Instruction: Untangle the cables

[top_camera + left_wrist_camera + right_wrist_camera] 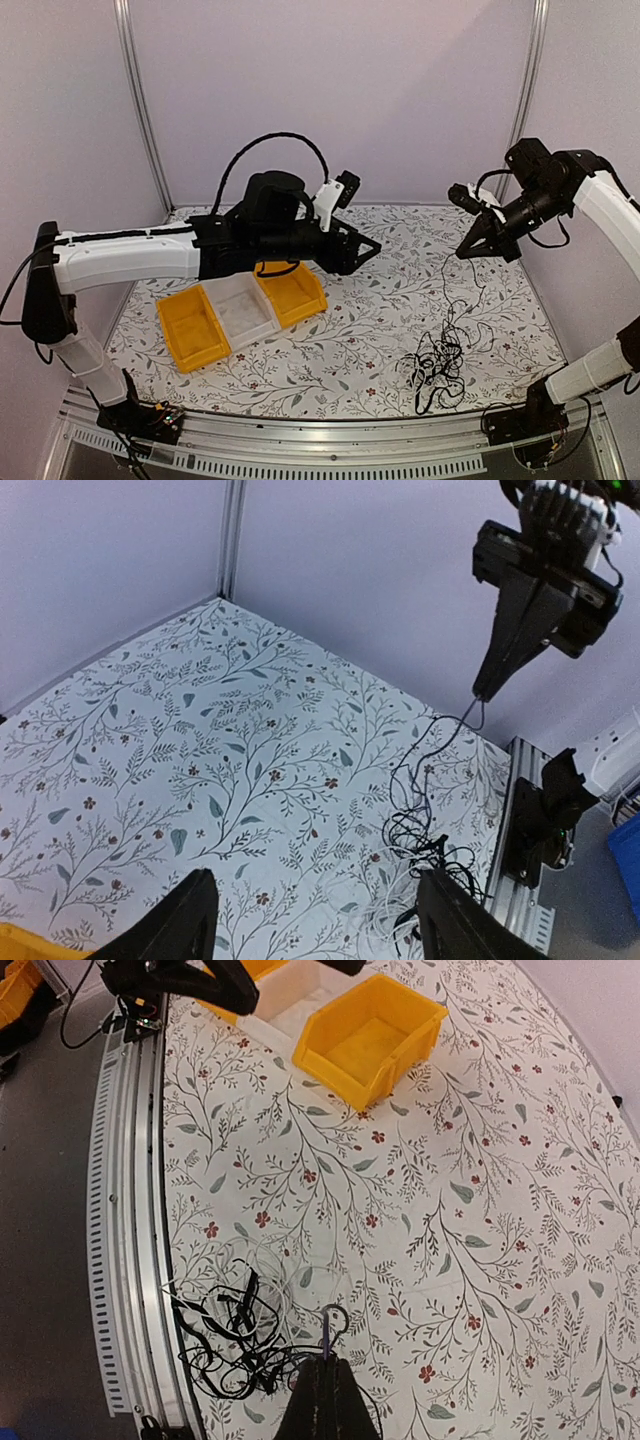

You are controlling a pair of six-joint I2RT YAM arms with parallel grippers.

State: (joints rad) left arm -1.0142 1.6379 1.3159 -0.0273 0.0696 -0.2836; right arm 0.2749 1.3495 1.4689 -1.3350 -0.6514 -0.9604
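A tangle of thin black cables with a pale cream one lies on the floral cloth near the front right. It also shows in the left wrist view and the right wrist view. My right gripper is raised above the table and shut on one thin black cable, which hangs from its tip down to the heap. A small loop of that cable sticks out past the tip. My left gripper is open and empty over the table's middle, well left of the heap.
Two yellow bins with a white bin between them stand at the left under the left arm. The metal front rail runs close to the heap. Walls close off the back and both sides.
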